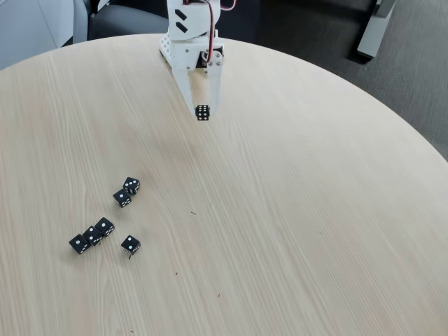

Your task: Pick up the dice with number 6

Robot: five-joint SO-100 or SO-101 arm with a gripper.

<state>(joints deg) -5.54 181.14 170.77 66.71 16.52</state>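
**Die is in the jaws: your risk now is dropping it**

Near left of the table [329, 231], in the fixed view: six black dice lie loose. A row of three sits touching or nearly so, die at the left end [79, 243], middle one [92, 235], right one [104, 226]. A single die [130, 244] lies just right of that row. Further back, a pair [122, 198] and [131, 185] sits corner to corner. Their pips are too small to count with confidence; they look sparse.

Middle of the table: bare wood, a few dark specks. Nothing obstructs you.

Far centre: the white gripper [203, 112] points down and toward the camera, pinched on the dice with number 6 [202, 113]. The die sits at the very fingertips, its crowded face toward the lens. You appear to have it clear of the surface, though one view cannot confirm the height.

Risks, as judgement:
- Your hold is at the fingertip edge only. A small hard cube can twist or squirt out if the pinch eases or the wrist jerks.
- If it falls, it may roll to a different face, and you would have to identify it again.
- A drop toward the near-left group would mix it with identical dice.
- Move slowly, keep the pinch firm.
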